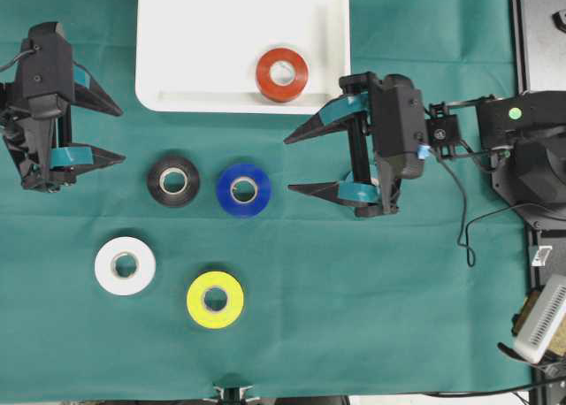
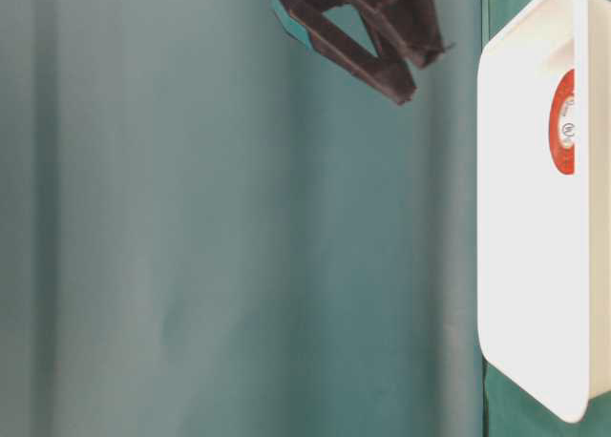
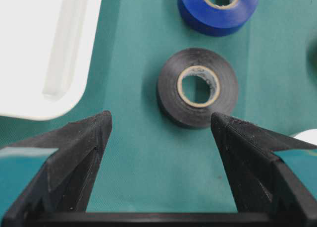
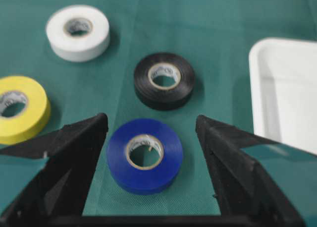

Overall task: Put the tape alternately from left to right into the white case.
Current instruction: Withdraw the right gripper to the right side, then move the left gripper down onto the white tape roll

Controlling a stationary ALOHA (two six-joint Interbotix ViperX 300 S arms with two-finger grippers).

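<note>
Fingers of both grippers, left [image 1: 104, 133] and right [image 1: 297, 164], spread wide and empty overhead, while a red roll [image 1: 282, 73] lies in the white case [image 1: 203, 42] and black [image 1: 173, 181], blue [image 1: 243, 189], white [image 1: 125, 265] and yellow [image 1: 215, 299] rolls lie on the green cloth [image 1: 371, 299]. Left wrist view frames the black roll [image 3: 197, 87] ahead between the tips. Right wrist view frames the blue roll [image 4: 144, 155] between its tips.

left pincer [image 1: 108, 134] spread wide, right pincer [image 1: 292, 164] spread wide, both empty

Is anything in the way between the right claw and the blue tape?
No. The right claw is open with the blue tape lying beyond its fingertips, and only bare cloth around it.
</note>
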